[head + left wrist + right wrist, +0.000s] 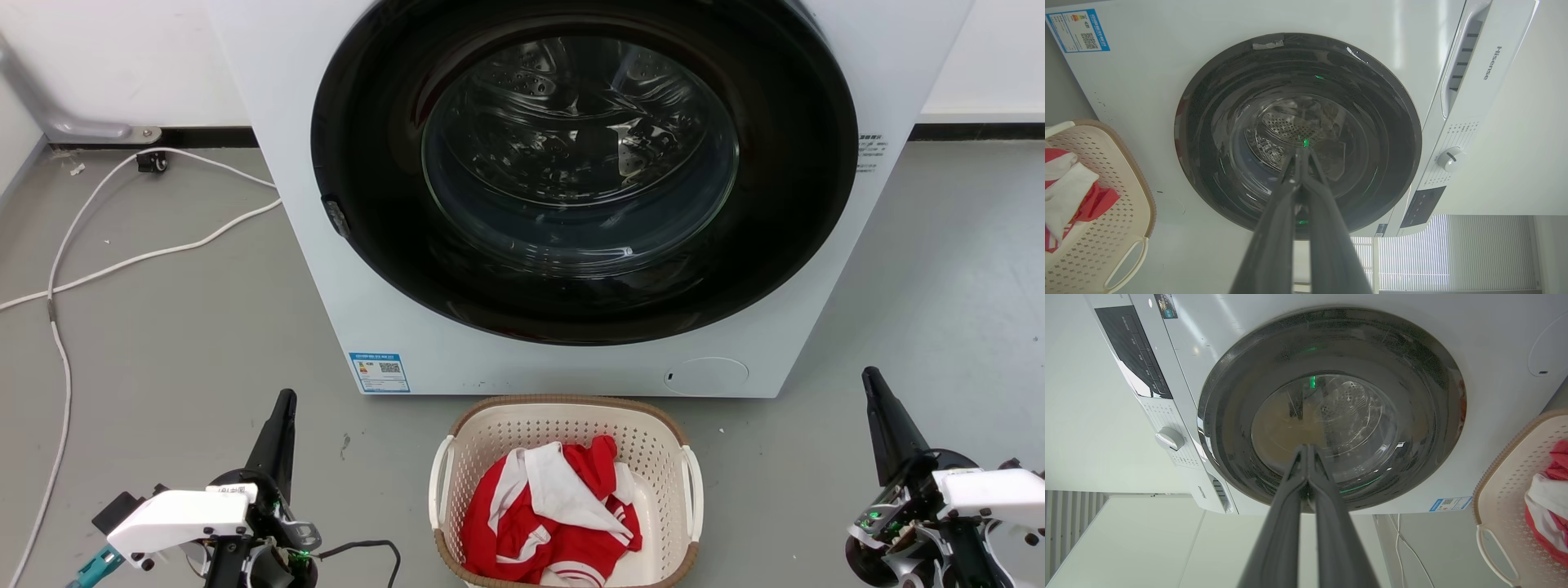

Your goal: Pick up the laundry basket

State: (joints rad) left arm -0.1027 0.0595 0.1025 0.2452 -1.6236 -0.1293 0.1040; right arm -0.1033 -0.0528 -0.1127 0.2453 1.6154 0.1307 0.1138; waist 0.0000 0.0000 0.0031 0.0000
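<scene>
At the lower corners of the head view, the left gripper [285, 400] and the right gripper [871, 377] each have their two dark fingers pressed together, tips meeting, gripping nothing and touching nothing. Between them, well apart from both, the laundry basket [563, 406] sits on the grey floor [163, 359] with a red-and-white garment [555, 506] inside. Ahead of the fingertips stands the washing machine [343, 327], just behind the basket. A white cable [57, 343] trails left of the left gripper.

Head camera downward, wrist cameras rolled, all toward washing machine [580, 188]
</scene>
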